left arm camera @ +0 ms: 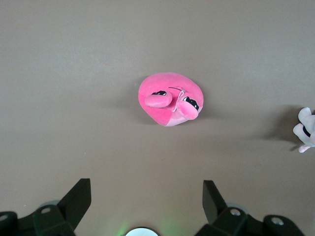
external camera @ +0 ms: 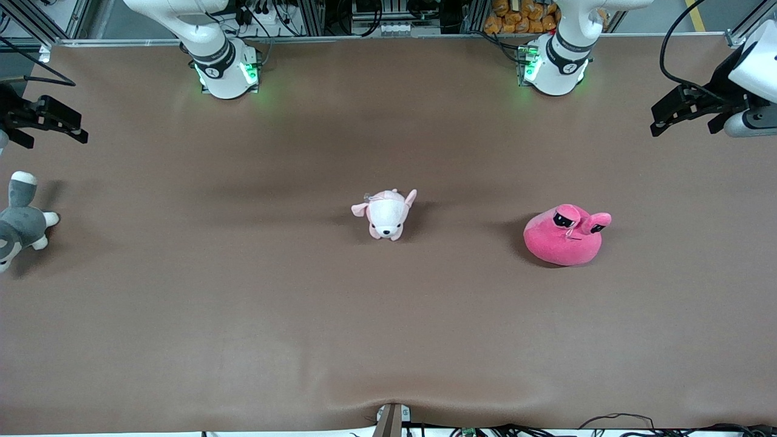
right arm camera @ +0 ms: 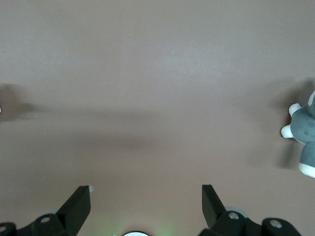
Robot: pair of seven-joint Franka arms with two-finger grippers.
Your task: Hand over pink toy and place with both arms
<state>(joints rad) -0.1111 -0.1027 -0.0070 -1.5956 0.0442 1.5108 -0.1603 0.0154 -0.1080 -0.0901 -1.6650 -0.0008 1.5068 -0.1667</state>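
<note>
The pink toy is a round hot-pink plush with two eye stalks, lying on the brown table toward the left arm's end. The left wrist view shows the pink toy well ahead of my left gripper, whose fingers are spread wide with nothing between them. My left gripper hangs over the left arm's end of the table, apart from the toy. My right gripper hangs over the right arm's end, open and empty. In the right wrist view, my right gripper has only bare table under it.
A small pale pink-and-white dog plush sits at the table's middle, its edge showing in the left wrist view. A grey-and-white plush animal lies at the right arm's end. Both arm bases stand farthest from the front camera.
</note>
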